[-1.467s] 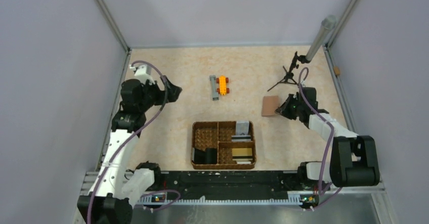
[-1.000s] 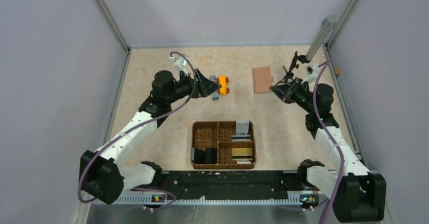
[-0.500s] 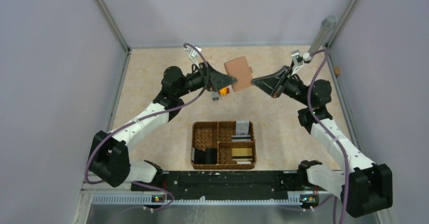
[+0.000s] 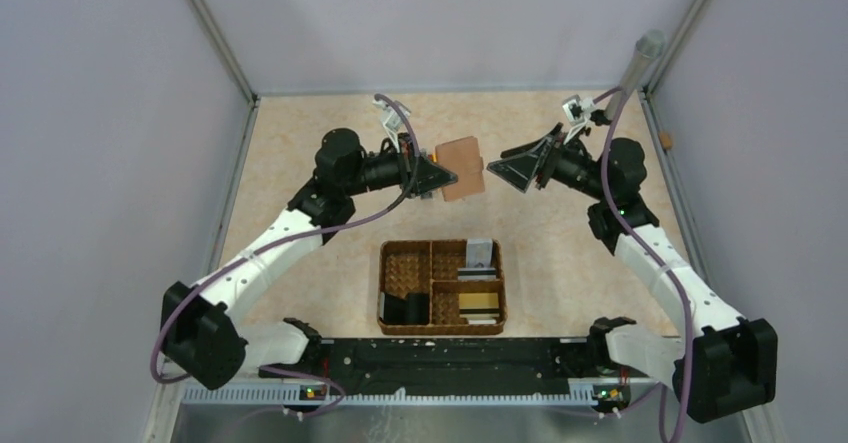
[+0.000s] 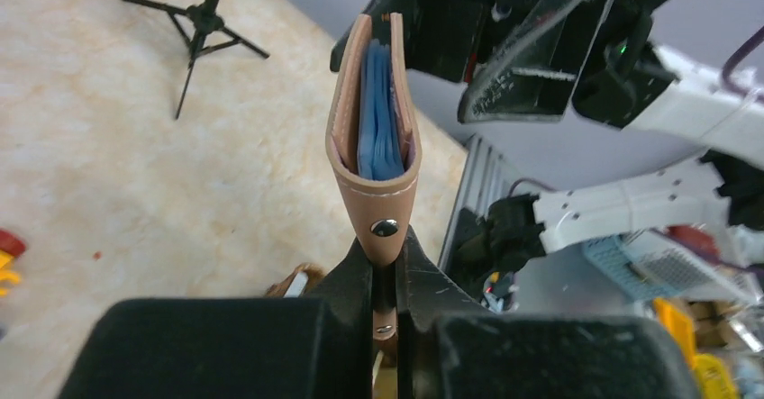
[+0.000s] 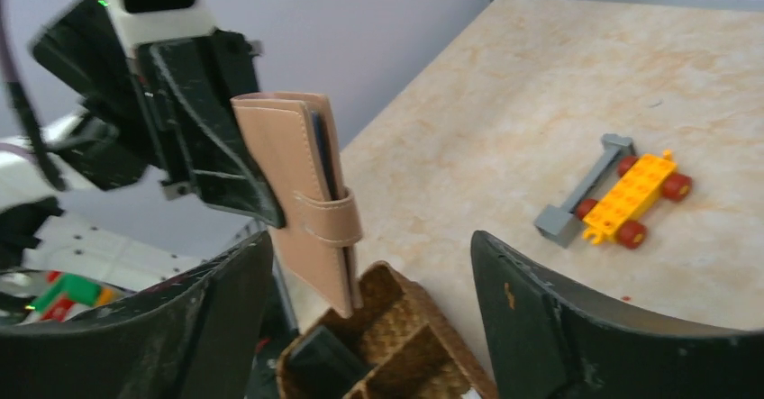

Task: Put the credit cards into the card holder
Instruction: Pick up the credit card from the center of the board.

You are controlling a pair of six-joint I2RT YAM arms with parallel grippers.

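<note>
The card holder (image 4: 463,168), a tan leather wallet with a snap, hangs in the air above the table's far middle. My left gripper (image 4: 447,174) is shut on its snap-strap end (image 5: 385,237). In the left wrist view its blue inside (image 5: 378,138) shows between the flaps. My right gripper (image 4: 492,169) stands open just right of the holder, apart from it; in the right wrist view the holder (image 6: 302,178) hangs before its spread fingers (image 6: 504,300). The credit cards (image 4: 480,255), grey and gold (image 4: 480,301), lie in the basket.
The woven compartment basket (image 4: 400,263) sits at the near middle with a black block (image 4: 405,308) in it. A yellow toy car with a grey piece (image 6: 622,196) lies on the far table. A small black tripod (image 5: 203,21) and a grey pole (image 4: 635,68) stand at the far right.
My left gripper has shut on the card holder and my right gripper has opened and let it go. The holder has shifted slightly down and left.
</note>
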